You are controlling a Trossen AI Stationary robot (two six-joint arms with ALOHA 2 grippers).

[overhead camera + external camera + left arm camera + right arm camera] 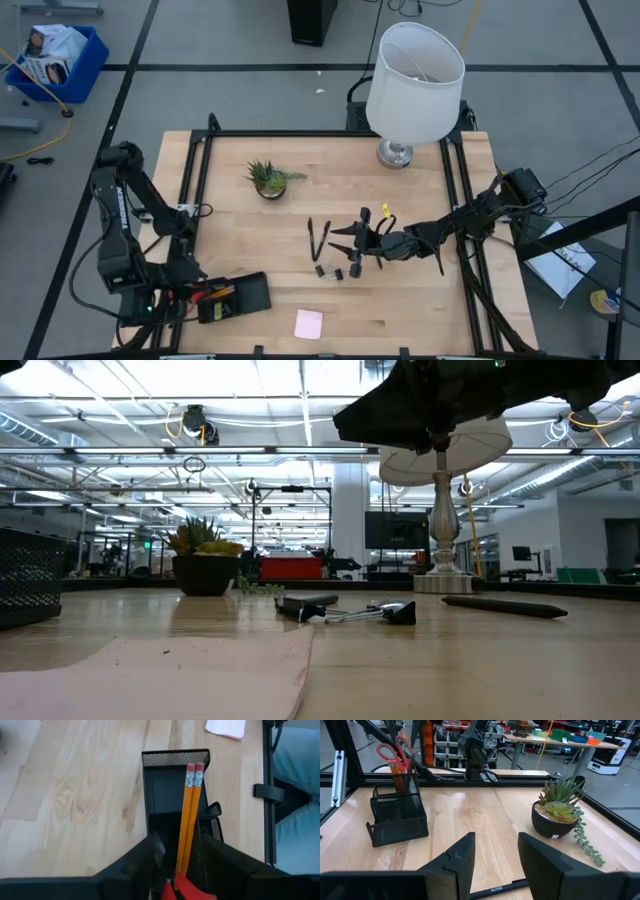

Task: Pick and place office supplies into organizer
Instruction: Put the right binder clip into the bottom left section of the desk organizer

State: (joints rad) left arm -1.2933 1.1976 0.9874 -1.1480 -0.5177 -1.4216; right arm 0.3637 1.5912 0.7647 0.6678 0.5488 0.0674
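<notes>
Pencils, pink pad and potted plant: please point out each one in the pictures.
pencils (pixel 189 815), left wrist view, on the orange shafts in the organizer.
pink pad (pixel 308 323), high view, on its middle.
potted plant (pixel 559 815), right wrist view, on its leaves above the pot.

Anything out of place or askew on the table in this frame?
Nothing is spilled or damaged. The pencils and red scissors sit in the organizer; the pens, clips and pink pad lie loose on the table.
</notes>
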